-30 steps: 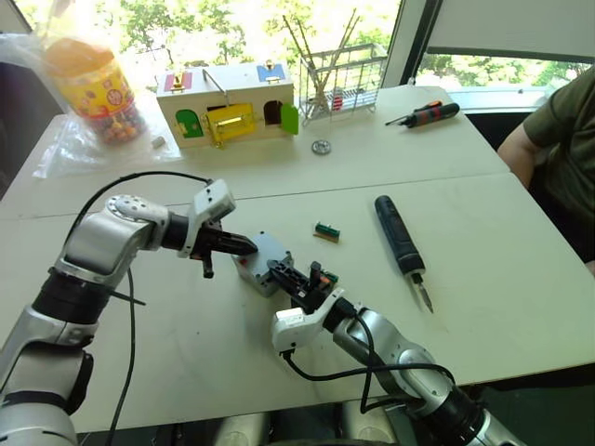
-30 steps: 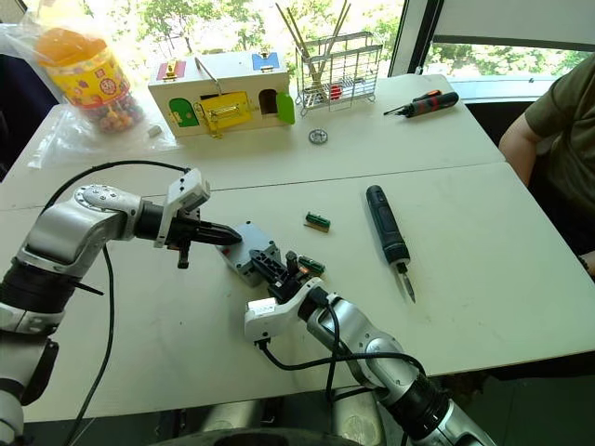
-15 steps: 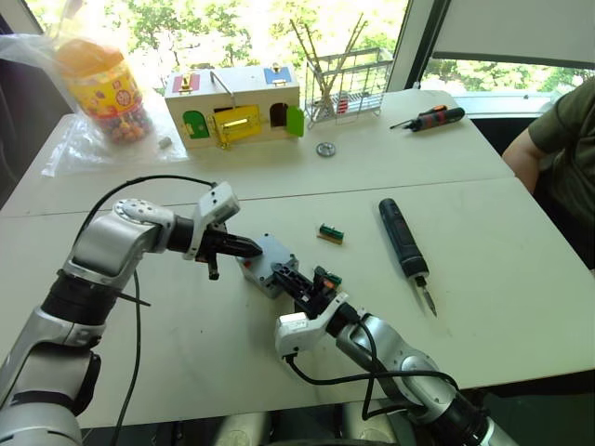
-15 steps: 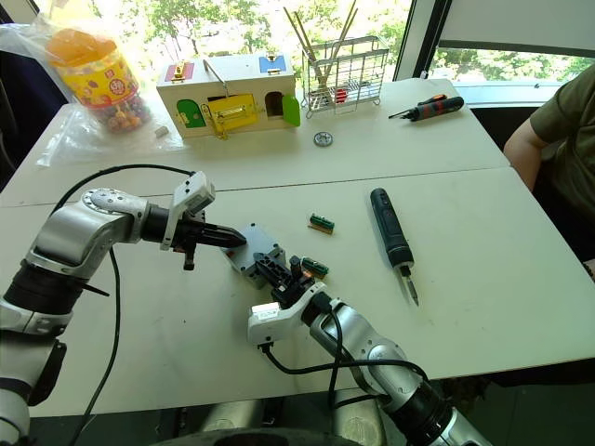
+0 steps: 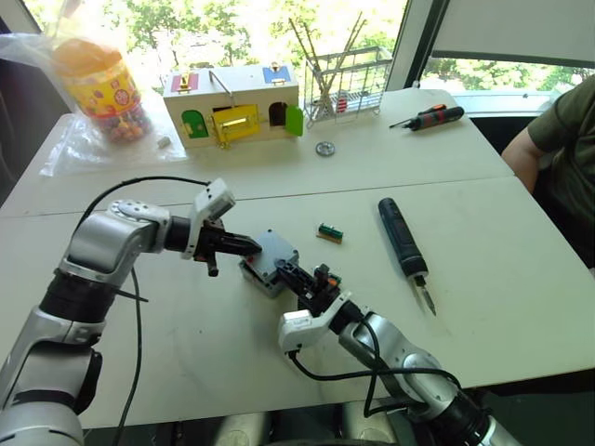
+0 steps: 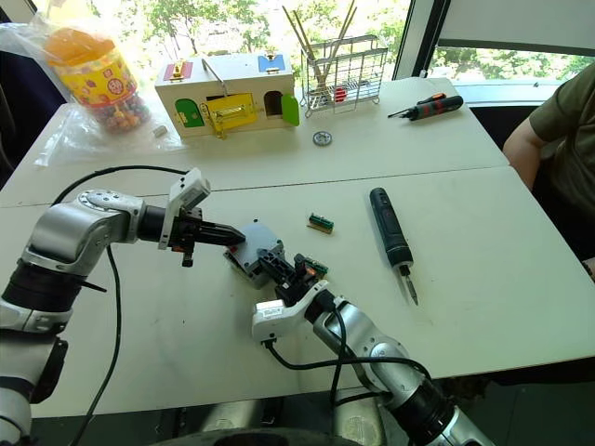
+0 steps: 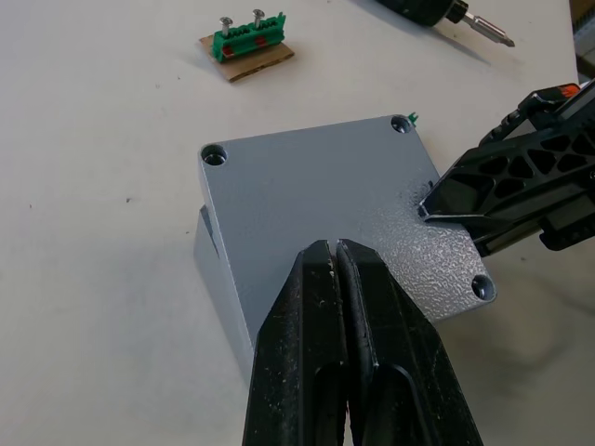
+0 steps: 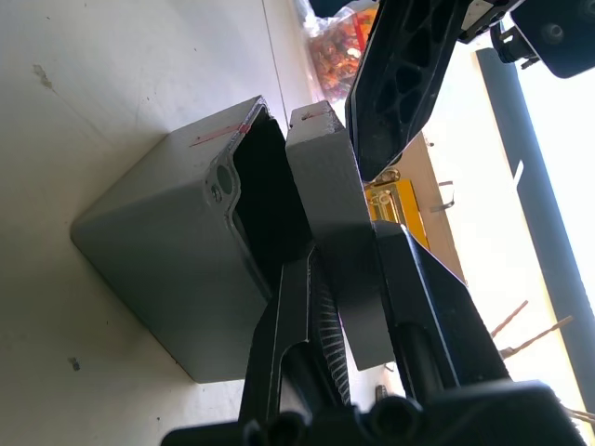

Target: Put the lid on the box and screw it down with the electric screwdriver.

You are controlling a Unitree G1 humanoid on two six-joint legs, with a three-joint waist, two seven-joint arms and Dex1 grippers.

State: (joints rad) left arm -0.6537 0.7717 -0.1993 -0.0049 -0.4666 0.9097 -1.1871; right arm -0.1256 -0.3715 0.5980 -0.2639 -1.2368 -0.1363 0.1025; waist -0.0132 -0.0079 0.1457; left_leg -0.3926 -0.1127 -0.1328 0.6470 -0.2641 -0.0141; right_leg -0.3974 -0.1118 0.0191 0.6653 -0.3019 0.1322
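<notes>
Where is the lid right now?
In the right eye view the lid sits askew on the box at table centre, gripped by the right gripper, left gripper touching it.

Grey lid (image 7: 325, 204) tilted on box (image 8: 177, 279) (ajar), black electric screwdriver (image 5: 402, 239) apart

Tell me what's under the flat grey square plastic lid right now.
The deeper grey plastic box sits under the flat grey square plastic lid, which is tilted and offset, gripped at one edge by the right gripper. The box's dark interior shows through the gap; its contents are hidden.
</notes>
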